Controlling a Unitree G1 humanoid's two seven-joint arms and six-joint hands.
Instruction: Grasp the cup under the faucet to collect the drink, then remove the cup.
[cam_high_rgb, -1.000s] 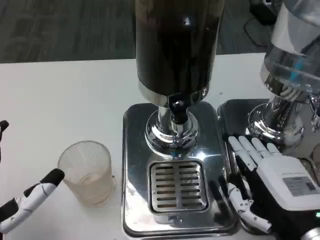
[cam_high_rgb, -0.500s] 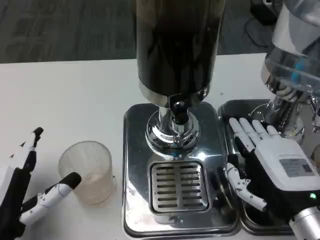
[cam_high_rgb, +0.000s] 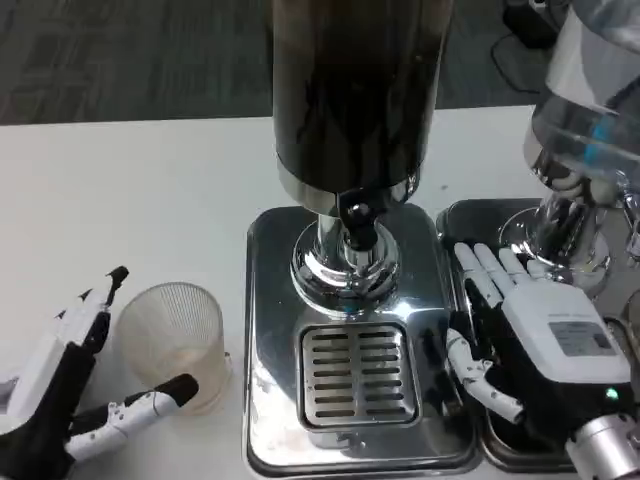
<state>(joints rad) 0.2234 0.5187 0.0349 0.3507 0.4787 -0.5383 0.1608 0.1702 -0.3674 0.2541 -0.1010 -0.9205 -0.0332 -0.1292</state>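
Head view: 1 clear cup (cam_high_rgb: 178, 340) stands on the white bench (cam_high_rgb: 120, 200), left of the drip tray (cam_high_rgb: 355, 372), not under the faucet (cam_high_rgb: 357, 222); 2 drink tanks; the left hand (cam_high_rgb: 75, 400) is spread around the cup, holding nothing; the right hand (cam_high_rgb: 530, 345) lies flat, released.

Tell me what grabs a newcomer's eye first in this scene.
The tall dark drink dispenser dominates the centre, its faucet hanging over a shiny metal drip tray with a slotted grate. Left of the tray, a clear ribbed cup stands on the white table, with the left hand open around it. The right hand rests open at the tray's right edge.
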